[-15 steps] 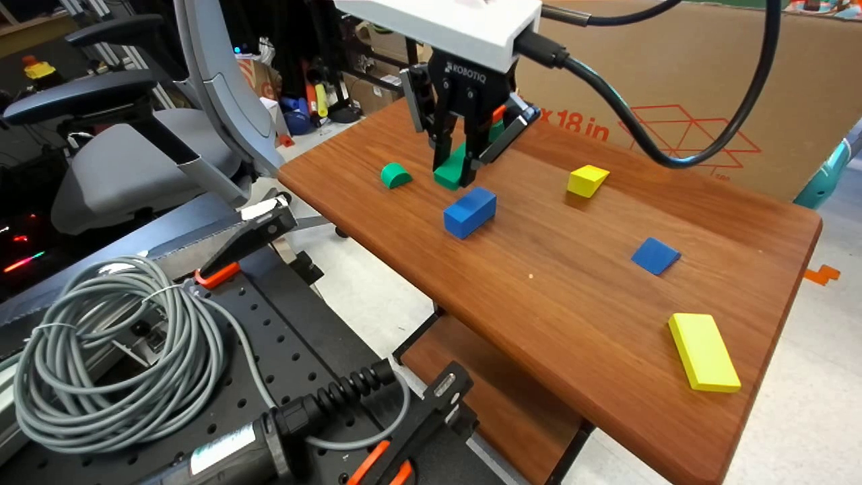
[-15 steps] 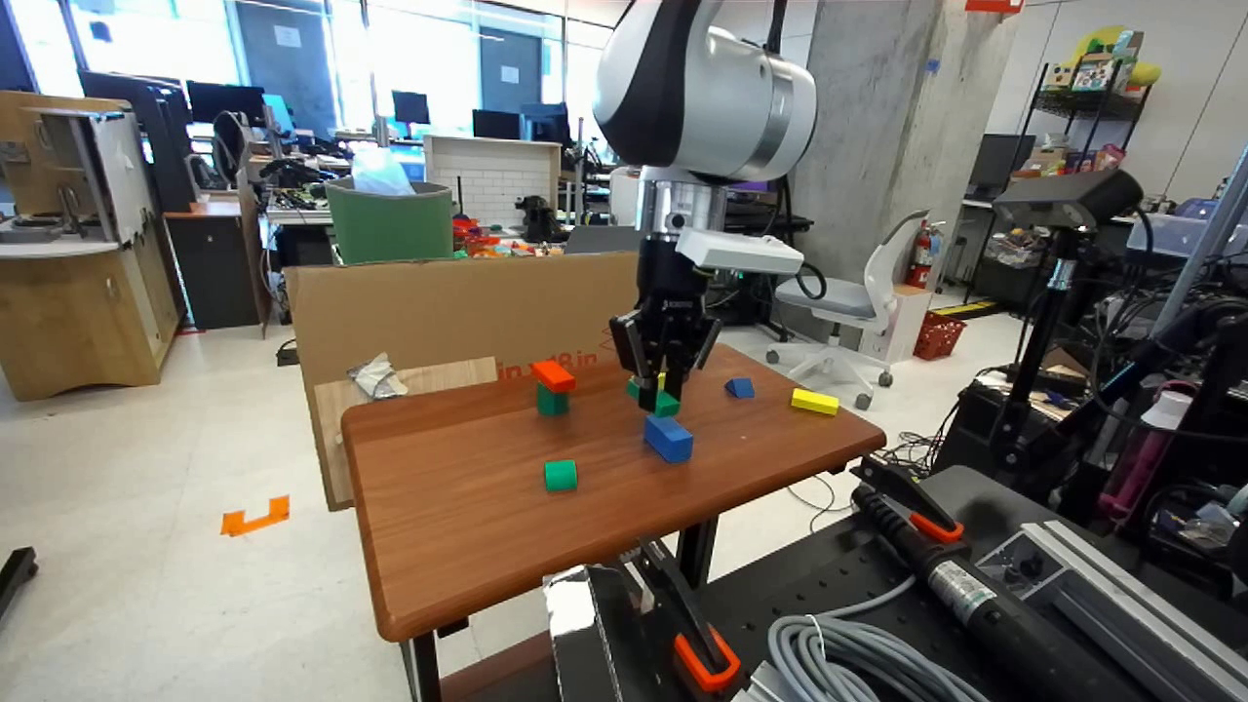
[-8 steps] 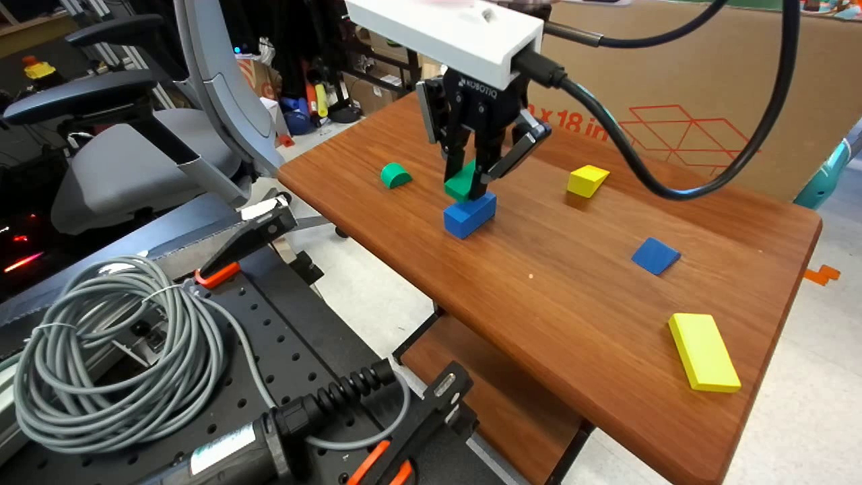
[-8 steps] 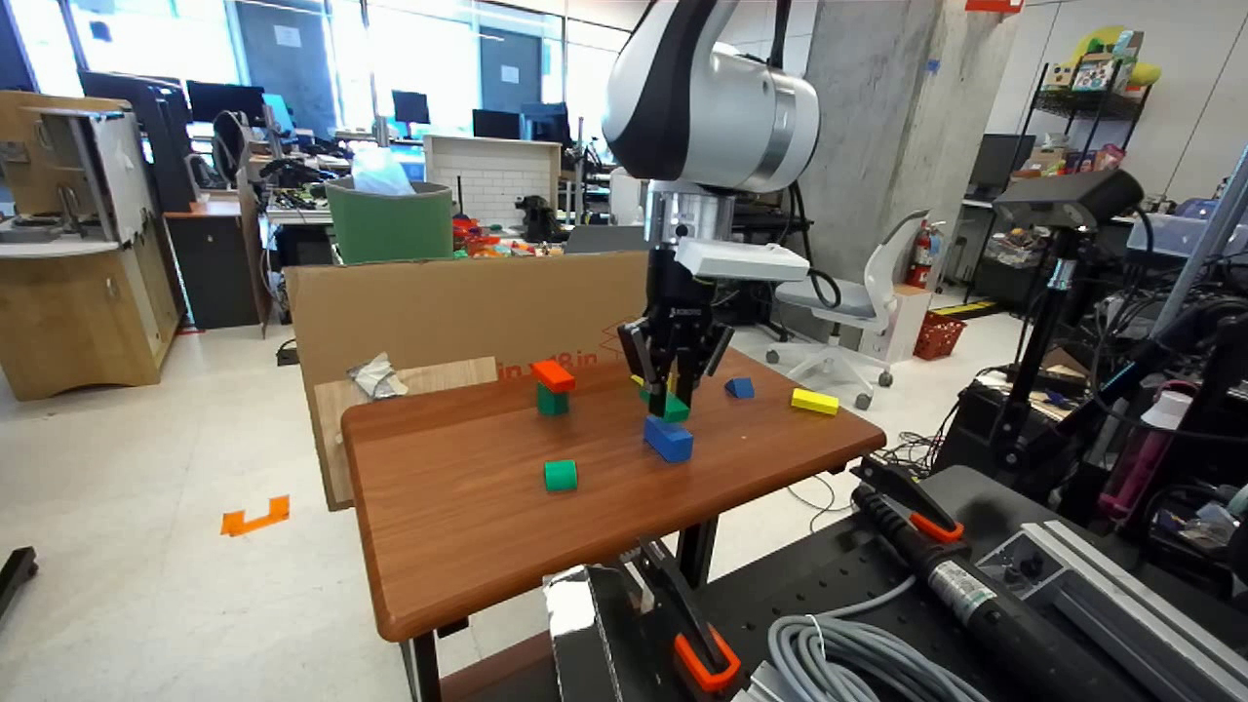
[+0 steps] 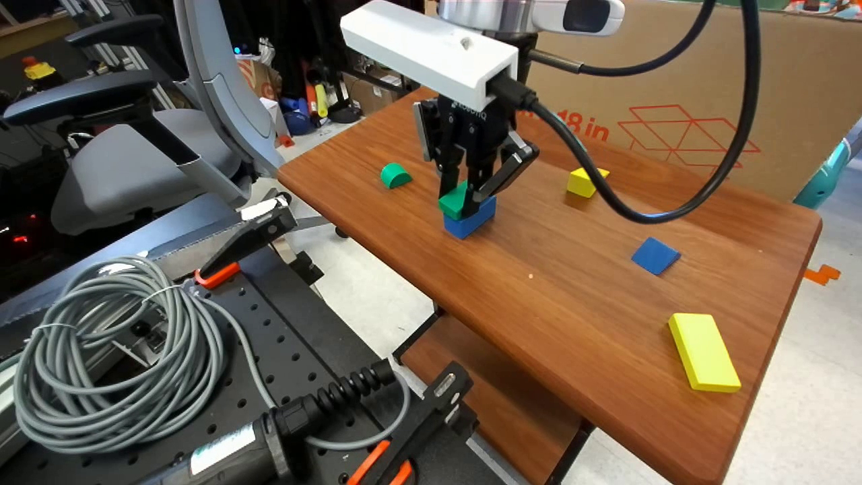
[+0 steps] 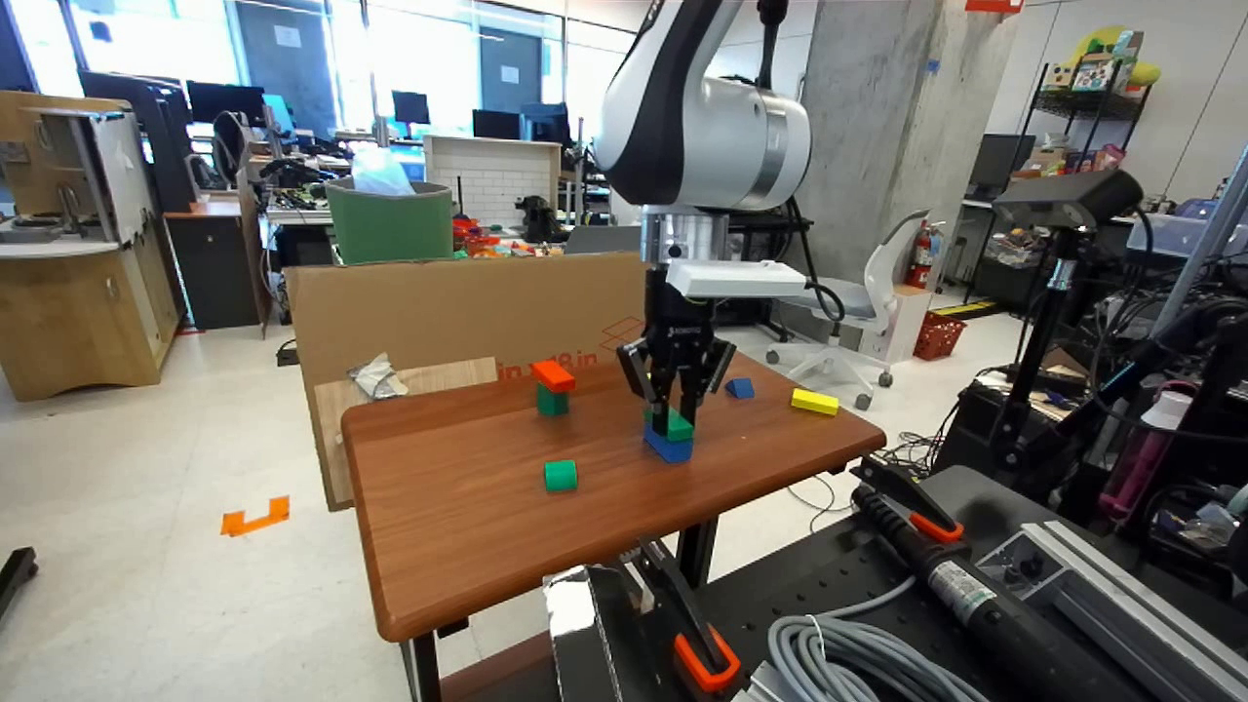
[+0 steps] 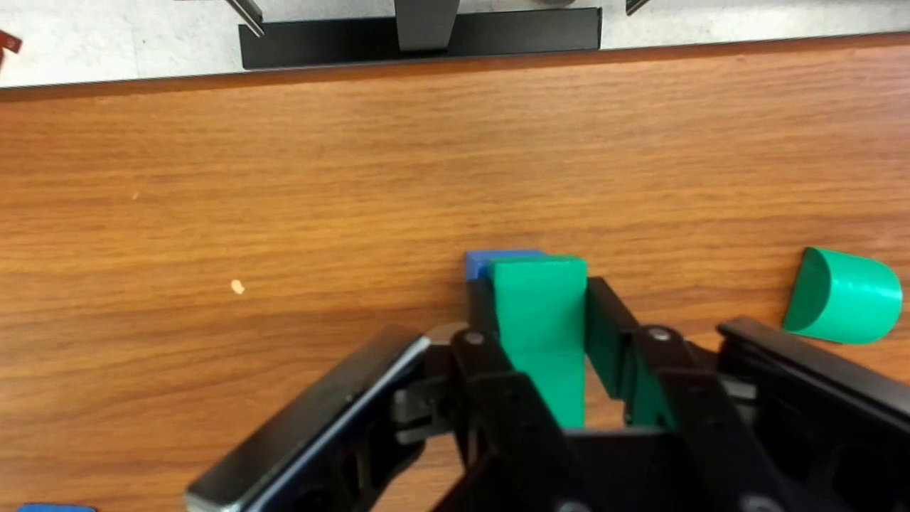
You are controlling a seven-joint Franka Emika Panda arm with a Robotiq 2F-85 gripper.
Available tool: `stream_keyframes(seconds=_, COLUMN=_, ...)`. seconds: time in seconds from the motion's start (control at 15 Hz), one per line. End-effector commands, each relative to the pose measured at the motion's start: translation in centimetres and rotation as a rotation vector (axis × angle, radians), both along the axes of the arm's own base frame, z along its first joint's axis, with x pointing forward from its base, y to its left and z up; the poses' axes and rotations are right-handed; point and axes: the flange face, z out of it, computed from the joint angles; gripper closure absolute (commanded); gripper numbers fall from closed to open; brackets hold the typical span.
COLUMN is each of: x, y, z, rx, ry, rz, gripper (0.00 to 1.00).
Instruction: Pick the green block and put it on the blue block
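A brown, wood-grained surface (image 5: 566, 310) with rounded corners is seen in all three views. On it the blue block (image 5: 475, 224) is set, partly hidden in each view. Near this a green half-round (image 5: 395, 175) is placed, its curved side turned up. In an exterior view a yellow wedge (image 5: 579, 184) can be made out toward the far edge, and a blue wedge (image 5: 656, 256) is seen between it and a yellow block (image 5: 704, 351), laid flat near a short edge. In an exterior view a green cube (image 6: 552, 403) is shown near the far edge. A pale speck (image 7: 237, 286) is also seen on the grain.
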Motion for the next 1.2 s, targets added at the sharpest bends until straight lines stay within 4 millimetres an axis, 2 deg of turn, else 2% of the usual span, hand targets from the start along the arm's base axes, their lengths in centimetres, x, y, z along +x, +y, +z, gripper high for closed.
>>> stream_keyframes(seconds=0.0, x=0.6, y=0.2, z=0.0, rx=-0.034, ry=0.010, rz=-0.017, gripper=0.34)
stream_keyframes(seconds=0.33, x=0.0, y=-0.1, z=1.2, rx=-0.036, ry=-0.009, rz=-0.013, gripper=0.01)
stream_keyframes(seconds=0.53, x=-0.5, y=-0.8, z=2.5, rx=-0.059, ry=-0.039, rz=0.005, gripper=0.00)
stream_keyframes(seconds=0.73, x=-1.0, y=-2.0, z=4.9, rx=-0.085, ry=-0.092, rz=0.004, gripper=0.00)
stream_keyframes(seconds=0.93, x=-1.9, y=-3.1, z=8.1, rx=-0.091, ry=-0.146, rz=-0.028, gripper=0.00)
stream_keyframes(seconds=1.13, x=-3.9, y=-3.6, z=11.7, rx=-0.046, ry=-0.184, rz=-0.056, gripper=0.00)
